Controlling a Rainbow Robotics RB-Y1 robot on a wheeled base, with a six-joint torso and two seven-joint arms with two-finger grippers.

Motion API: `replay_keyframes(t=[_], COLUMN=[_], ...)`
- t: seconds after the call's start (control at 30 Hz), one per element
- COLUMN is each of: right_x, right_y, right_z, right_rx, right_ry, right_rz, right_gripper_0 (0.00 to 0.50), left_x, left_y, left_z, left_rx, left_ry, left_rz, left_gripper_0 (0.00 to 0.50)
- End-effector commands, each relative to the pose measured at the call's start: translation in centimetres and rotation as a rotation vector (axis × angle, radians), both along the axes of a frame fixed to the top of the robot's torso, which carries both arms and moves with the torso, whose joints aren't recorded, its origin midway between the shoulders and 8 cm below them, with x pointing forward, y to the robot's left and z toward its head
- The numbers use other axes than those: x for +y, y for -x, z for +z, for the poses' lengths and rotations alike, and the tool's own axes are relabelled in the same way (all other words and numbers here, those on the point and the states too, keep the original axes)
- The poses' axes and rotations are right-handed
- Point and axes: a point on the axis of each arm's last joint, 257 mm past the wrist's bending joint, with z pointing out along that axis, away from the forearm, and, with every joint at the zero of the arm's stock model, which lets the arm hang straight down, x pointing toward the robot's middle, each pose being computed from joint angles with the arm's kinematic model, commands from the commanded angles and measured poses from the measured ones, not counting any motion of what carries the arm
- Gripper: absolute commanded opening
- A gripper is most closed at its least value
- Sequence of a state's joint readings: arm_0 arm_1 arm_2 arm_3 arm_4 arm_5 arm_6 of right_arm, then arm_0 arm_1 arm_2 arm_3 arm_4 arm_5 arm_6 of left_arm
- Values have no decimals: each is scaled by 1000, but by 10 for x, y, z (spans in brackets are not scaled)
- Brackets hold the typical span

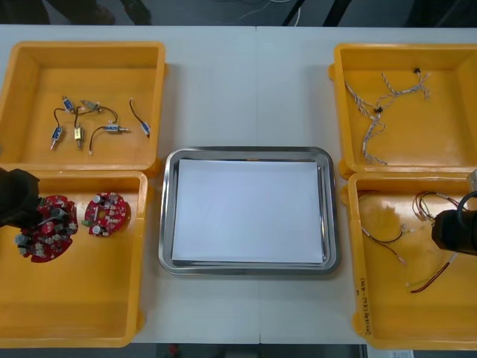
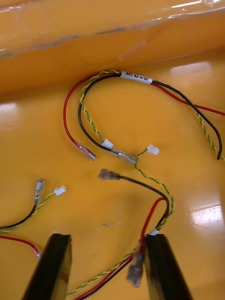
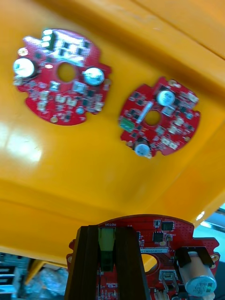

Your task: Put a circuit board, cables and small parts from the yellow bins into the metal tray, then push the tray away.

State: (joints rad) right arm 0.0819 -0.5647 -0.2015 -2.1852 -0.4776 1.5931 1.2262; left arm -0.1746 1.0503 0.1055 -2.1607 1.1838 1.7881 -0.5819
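We judge the round red circuit board [image 3: 159,234] stiff but fragile; the left gripper [image 3: 108,232] clamps its green connector, while the right gripper [image 2: 108,241] stands open over limp red-black cables [image 2: 136,77].

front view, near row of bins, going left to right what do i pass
left tool → circuit board it grips → loose circuit board → metal tray → black and red cable → right tool, open
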Motion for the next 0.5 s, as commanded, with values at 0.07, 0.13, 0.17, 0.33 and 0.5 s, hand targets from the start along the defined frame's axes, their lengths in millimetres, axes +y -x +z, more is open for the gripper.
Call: replay_keyframes(t=[0.07, 0.13, 0.17, 0.33, 0.5], right_x=[-15, -16, -16, -16, -20], right_y=[-6, -4, -4, -1, 3], right_z=[21, 22, 22, 27, 38], right_rx=[-39, -36, -34, -34, -35], right_ry=[-1, -5, -8, -49, -98], right_rz=[-43, -45, -45, -48, -66], right_gripper_0=[500, 500, 500, 500, 500], left_x=[-37, -53, -57, -90, -141], left_y=[-21, -27, -30, -40, -56], left_z=[24, 27, 29, 31, 26], left_rx=[-44, -57, -64, -92, -137], left_ry=[-83, -95, -96, -108, -101], left_rz=[-142, -188, -199, -276, -361], left_gripper_0=[0, 0, 0, 0, 0])
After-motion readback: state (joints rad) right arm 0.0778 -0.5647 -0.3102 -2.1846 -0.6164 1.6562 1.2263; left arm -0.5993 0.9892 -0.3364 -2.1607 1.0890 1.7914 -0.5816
